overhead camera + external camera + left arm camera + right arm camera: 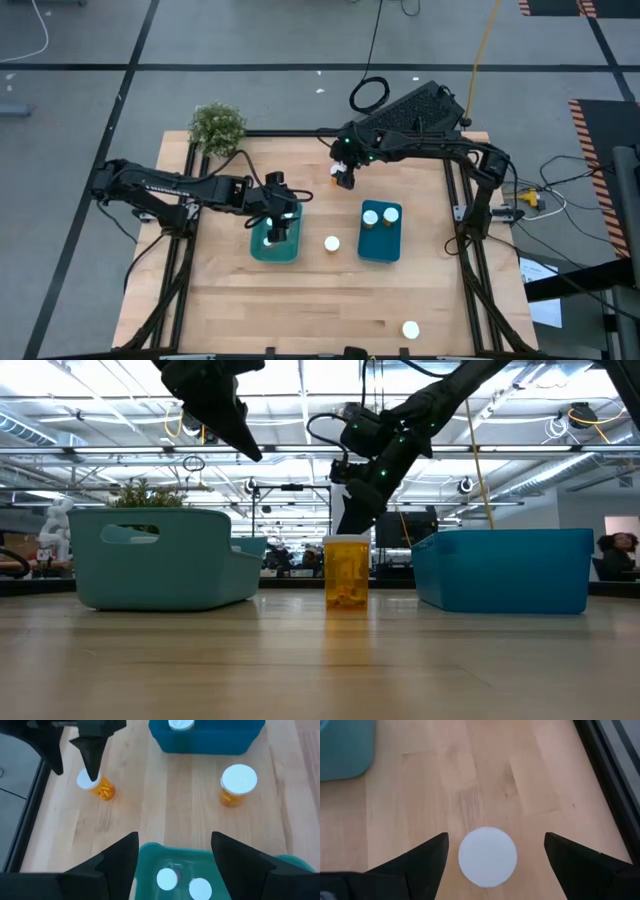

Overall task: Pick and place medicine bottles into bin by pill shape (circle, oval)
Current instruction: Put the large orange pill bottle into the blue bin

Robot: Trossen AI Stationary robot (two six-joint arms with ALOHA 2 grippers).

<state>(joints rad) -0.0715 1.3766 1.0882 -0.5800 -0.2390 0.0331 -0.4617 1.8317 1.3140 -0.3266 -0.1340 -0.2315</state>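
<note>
Both grippers stood with fingers spread wide and empty, one over a bin and one over a bottle.

Nearest the table's front edge, at about five o'clock, a lone white-capped bottle [410, 329] stood well apart from the rest; toward the middle, another orange bottle [331, 243] stood between the teal bin [256, 250] at its nine o'clock and the blue bin [381, 252] at its three o'clock; the teal bin held at least three white caps [166, 879], the blue bin two more [371, 217]; the left gripper [278, 225] hung over the teal bin, holding nothing; farther back, at twelve o'clock, the right gripper [346, 179] hovered above an orange bottle [487, 856], fingers either side of its cap without touching; a potted plant [216, 125] sat at the far left corner.
</note>
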